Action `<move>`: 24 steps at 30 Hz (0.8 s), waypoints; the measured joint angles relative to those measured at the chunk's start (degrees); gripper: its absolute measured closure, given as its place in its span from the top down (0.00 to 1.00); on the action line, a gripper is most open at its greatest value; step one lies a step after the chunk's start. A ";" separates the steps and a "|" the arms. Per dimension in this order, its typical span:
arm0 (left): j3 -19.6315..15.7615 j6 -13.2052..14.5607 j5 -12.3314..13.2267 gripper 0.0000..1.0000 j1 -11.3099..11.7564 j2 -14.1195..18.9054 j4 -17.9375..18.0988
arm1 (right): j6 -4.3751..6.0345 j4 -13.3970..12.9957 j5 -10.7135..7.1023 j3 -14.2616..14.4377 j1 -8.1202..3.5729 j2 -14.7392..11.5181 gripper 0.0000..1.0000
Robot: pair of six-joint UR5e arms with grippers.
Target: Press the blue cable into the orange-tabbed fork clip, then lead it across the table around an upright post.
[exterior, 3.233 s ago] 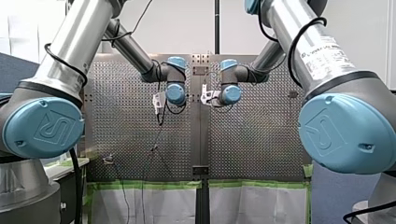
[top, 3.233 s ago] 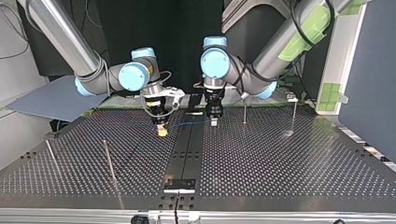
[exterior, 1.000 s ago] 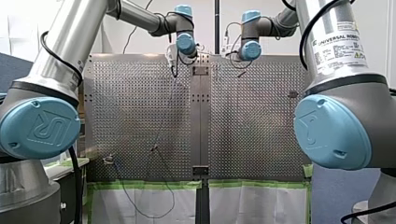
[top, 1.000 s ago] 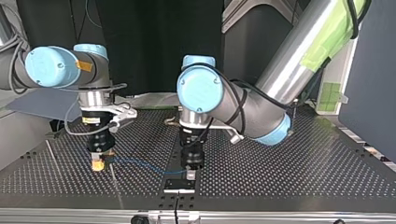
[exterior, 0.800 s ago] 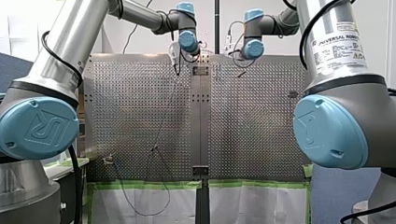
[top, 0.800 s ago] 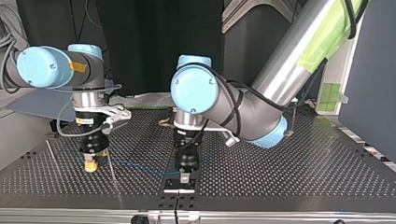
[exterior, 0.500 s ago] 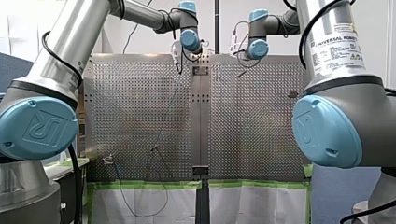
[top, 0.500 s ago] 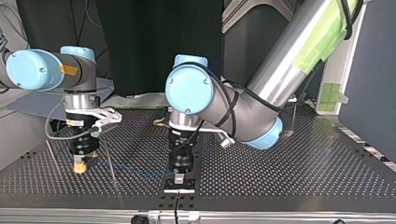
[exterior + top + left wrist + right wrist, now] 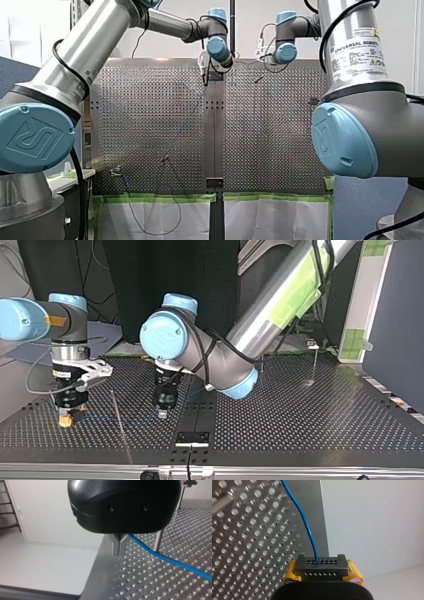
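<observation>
The blue cable (image 9: 131, 418) stretches low over the perforated table between my two grippers. My right gripper (image 9: 65, 421), with yellow pads, is at the top view's left and shut on one end; the cable (image 9: 308, 527) enters the gripper (image 9: 322, 568) between its pads. My left gripper (image 9: 161, 413) is near the middle and shut on the cable (image 9: 172, 560), which leaves its fingers (image 9: 119, 545) and passes the foot of an upright post (image 9: 158, 540). That post (image 9: 117, 412) stands between the grippers. I cannot make out an orange-tabbed clip.
A black bracket (image 9: 191, 437) sits at the table's near edge in the top view. Two more thin posts (image 9: 314, 361) stand at the far right there. In the front view a small fixture (image 9: 116, 171) with dark wires lies at the lower left.
Both arms have moved toward the top view's left, carrying the cable with them. The right gripper has passed the post, so the cable now runs across it.
</observation>
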 joint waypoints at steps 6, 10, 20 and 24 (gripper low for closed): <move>3.40 -0.59 0.22 0.00 -0.29 -3.20 -0.26 | 0.58 -0.06 -0.28 0.00 -1.11 0.03 0.00; 5.86 -1.57 0.85 0.00 -0.36 -3.96 -0.28 | 0.88 -0.02 -0.36 0.01 -1.76 0.03 0.00; 11.37 -2.48 0.99 0.00 -1.69 -7.48 -3.05 | 0.95 0.08 -0.57 0.02 -3.31 0.04 0.00; 13.47 -2.67 0.93 0.00 -2.01 -9.52 -4.05 | 1.04 0.06 -0.74 0.02 -4.03 0.06 0.00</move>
